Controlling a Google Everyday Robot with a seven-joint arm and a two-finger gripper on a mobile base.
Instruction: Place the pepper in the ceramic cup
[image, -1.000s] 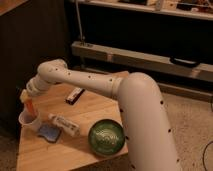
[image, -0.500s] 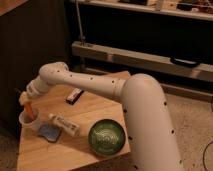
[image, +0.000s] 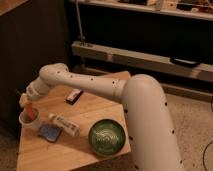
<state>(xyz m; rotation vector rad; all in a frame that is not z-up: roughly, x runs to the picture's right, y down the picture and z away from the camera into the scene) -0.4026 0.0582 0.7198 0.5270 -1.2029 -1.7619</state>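
- The green bowl (image: 105, 136) sits nearest the camera, at the front of the wooden surface (image: 85, 112); it plays no part in the job.
- Just behind it, toward the left, a white tube (image: 64, 124) lies flat beside a small blue pad (image: 49, 132).
- Further left stands the cup (image: 28, 119), small, white and upright near the surface's left edge. Being ceramic, it is likely hard, fairly light and easy to tip or chip if knocked on its rim.
- The pepper (image: 30, 110) stands almost upright, its lower tip at or inside the cup's mouth and its upper end at the hand.
- It looks slim, light and smooth-skinned, probably firm yet slippery, so a gentle hold across the thicker upper end seems wisest.
- The hand (image: 24, 99) hangs directly over the cup at the end of the white arm (image: 90, 85); whether it pinches the pepper or has spread cannot be told.
- Farther back, a small dark object (image: 74, 96) lies on the surface.
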